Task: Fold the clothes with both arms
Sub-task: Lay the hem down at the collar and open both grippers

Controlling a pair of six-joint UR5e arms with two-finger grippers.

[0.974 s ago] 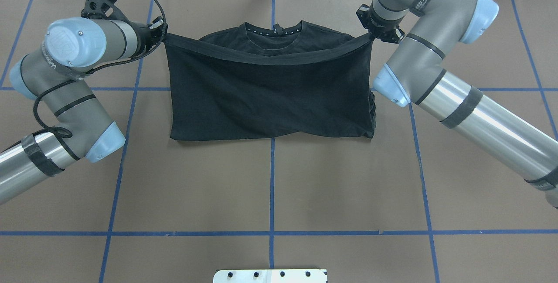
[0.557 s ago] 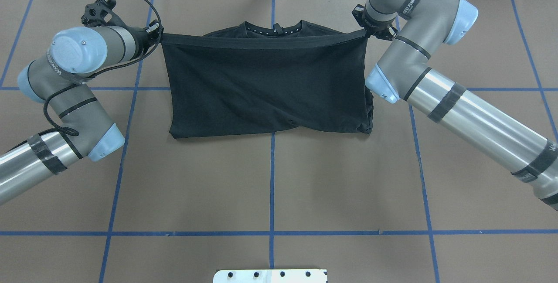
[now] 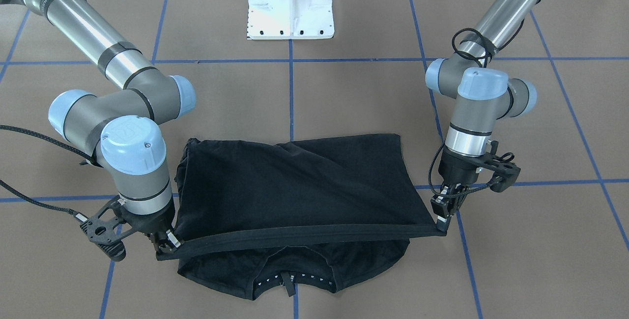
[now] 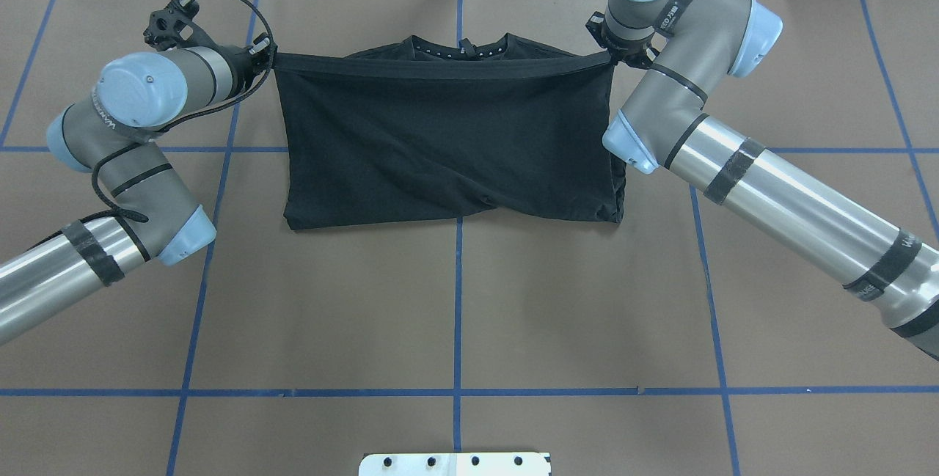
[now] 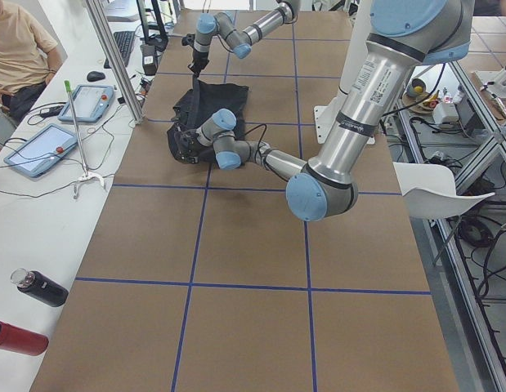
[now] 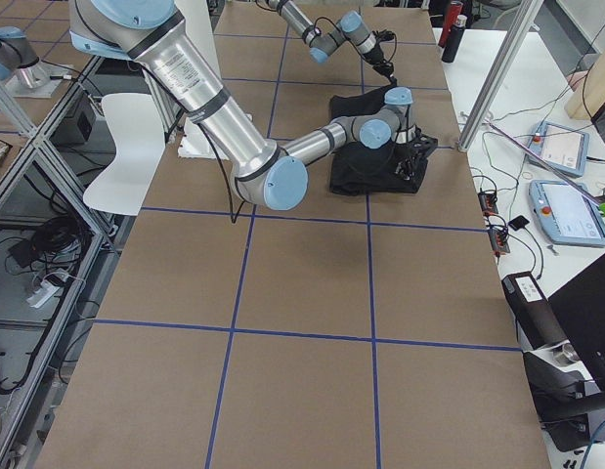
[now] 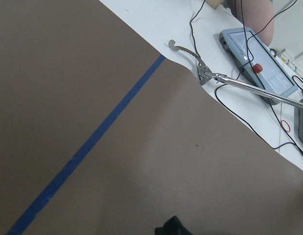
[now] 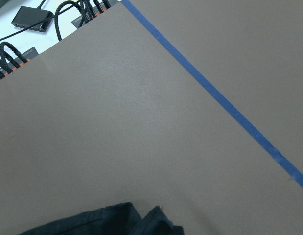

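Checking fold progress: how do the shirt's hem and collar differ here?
The hem hangs lifted and taut between the left gripper and right gripper; the collar lies on the table. The hem is pinched at both ends; the collar is untouched. Both run across the table, nearly parallel.

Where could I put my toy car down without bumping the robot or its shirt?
Free: the wide brown table between the T-shirt and the white base plate. Crowded: the far side, where the left gripper and right gripper hold the shirt's hem stretched.
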